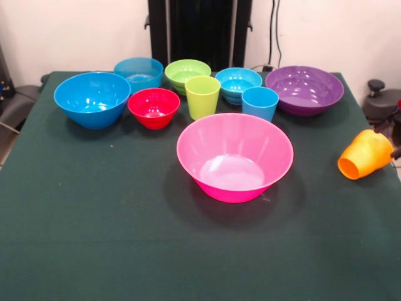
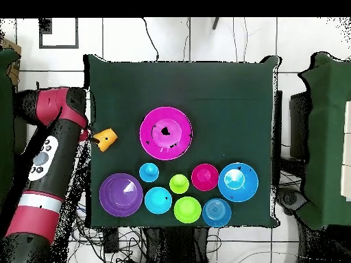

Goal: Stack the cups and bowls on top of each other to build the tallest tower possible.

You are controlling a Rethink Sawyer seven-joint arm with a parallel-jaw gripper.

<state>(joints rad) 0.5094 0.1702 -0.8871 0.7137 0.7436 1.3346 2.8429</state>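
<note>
The huge pink bowl (image 1: 235, 157) (image 2: 165, 133) stands mid-table, empty. Behind it stand the large blue bowl (image 1: 93, 99) (image 2: 238, 181), small red bowl (image 1: 153, 106), lime green cup (image 1: 202, 96) and light blue cup (image 1: 260, 102). Farther back are the ribbed cyan bowl (image 1: 138, 72), lime green bowl (image 1: 187, 73), small blue bowl (image 1: 238, 83) and wide purple bowl (image 1: 305, 89) (image 2: 121, 194). Nothing is stacked. The orange cup (image 1: 364, 155) (image 2: 105, 140) is tilted on its side at the table's right edge in the front view. My gripper (image 1: 396, 135) (image 2: 88, 135) is right against it, mostly cut off.
My red and black arm (image 2: 48, 151) runs along the table's left side in the overhead view. The dark green table (image 1: 94, 219) ends just beyond the orange cup. A black knob-like object (image 1: 379, 88) stands off the table's far right corner.
</note>
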